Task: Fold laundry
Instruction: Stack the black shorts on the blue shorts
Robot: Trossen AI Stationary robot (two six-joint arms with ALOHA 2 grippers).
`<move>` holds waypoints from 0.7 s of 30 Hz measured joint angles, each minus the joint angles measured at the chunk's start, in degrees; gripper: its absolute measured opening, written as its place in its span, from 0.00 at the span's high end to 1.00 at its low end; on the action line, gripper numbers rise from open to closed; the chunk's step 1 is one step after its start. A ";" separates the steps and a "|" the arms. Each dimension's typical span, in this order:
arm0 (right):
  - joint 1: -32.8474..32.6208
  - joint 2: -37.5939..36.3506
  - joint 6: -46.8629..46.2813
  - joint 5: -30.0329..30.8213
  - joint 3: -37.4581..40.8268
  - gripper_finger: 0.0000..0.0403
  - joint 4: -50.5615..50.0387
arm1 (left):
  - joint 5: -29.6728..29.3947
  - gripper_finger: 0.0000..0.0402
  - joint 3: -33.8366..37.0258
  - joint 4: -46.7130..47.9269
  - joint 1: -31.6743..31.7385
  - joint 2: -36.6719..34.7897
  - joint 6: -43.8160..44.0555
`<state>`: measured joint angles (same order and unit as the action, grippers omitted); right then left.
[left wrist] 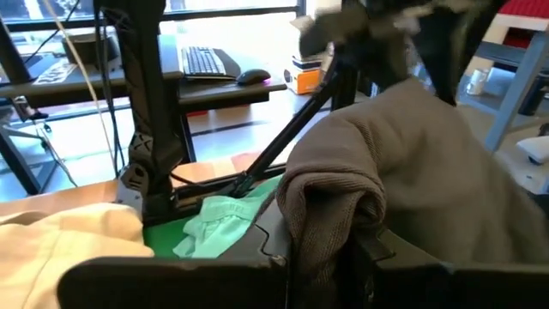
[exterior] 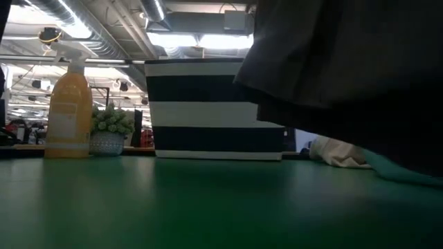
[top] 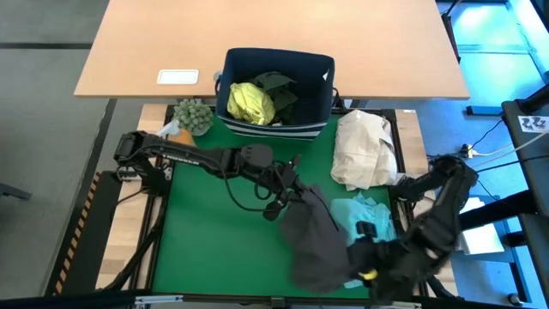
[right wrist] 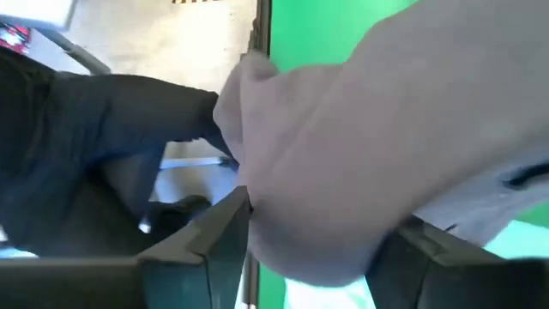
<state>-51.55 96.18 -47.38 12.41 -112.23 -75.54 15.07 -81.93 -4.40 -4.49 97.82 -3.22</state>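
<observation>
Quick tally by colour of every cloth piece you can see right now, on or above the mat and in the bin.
Charcoal grey: 1, the grey garment held above the mat
Turquoise: 1, the turquoise garment beside and partly under it
Cream-beige: 1, the beige bundle
Yellow-green: 1, the yellow-green shirt in the bin
Dark olive-black: 1, the dark garment in the bin
Total: 5

bright overhead lights, low view dim — cloth blurred

green table (top: pixel 223 240), navy bin (top: pixel 276 120), cream bundle (top: pixel 364 150), turquoise garment (top: pixel 367 215), charcoal garment (top: pixel 316 245)
</observation>
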 joint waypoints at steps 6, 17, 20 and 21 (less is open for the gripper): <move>-1.91 0.03 -3.44 2.82 -0.98 0.51 -8.17 | 0.07 0.91 0.00 0.92 -0.37 -0.04 -0.33; -2.97 -0.35 -10.70 2.71 -1.17 0.51 -14.32 | 0.93 0.91 0.00 1.05 -0.46 -0.04 -0.31; -2.92 -0.42 -9.07 6.64 -1.19 0.51 -14.33 | 3.10 0.91 0.00 1.06 -0.50 -0.04 -0.31; -2.88 -0.42 -8.20 8.13 -1.18 0.51 -14.33 | 3.78 0.91 0.00 1.05 -0.60 -0.04 -0.29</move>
<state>-54.43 95.77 -55.57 20.54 -113.42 -89.88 18.86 -81.93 -3.36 -5.09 97.78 -3.52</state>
